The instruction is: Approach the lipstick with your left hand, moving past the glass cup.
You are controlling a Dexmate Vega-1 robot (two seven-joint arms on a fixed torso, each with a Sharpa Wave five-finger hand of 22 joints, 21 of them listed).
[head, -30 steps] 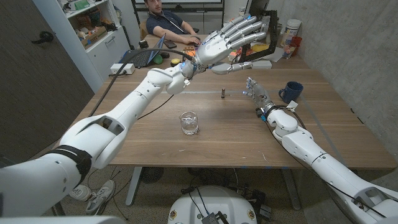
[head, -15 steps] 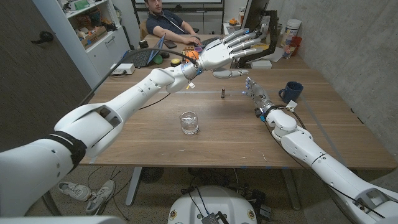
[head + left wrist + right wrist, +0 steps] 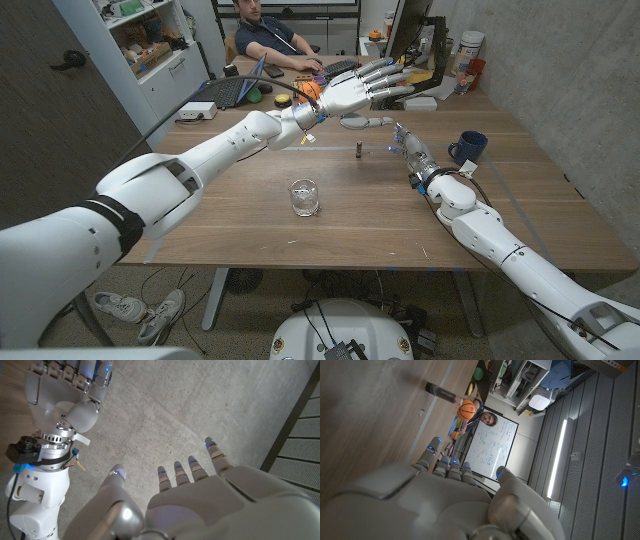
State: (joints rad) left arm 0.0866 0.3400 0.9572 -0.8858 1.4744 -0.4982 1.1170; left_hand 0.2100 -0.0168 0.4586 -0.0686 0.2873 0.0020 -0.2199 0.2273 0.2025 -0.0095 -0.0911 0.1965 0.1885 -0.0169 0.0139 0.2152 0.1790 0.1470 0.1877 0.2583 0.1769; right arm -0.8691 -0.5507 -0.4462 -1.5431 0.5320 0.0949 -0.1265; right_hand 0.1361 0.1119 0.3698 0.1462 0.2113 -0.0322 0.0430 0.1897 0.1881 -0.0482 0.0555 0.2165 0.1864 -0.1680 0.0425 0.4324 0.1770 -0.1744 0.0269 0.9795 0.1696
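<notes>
Head view, nearest item: the glass cup [image 3: 304,197] stands upright on the wooden table [image 3: 240,215], near its front middle. Beyond it, the lipstick [image 3: 357,151] stands upright, apart from both hands. To its right, the right hand [image 3: 412,152] hovers above the table, fingers extended and close together, holding nothing. Farther back, the left hand [image 3: 352,92] hovers above the table beyond the lipstick, fingers spread, empty. A blue mug [image 3: 469,147] stands near the right edge. A person [image 3: 268,38] sits behind the table.
</notes>
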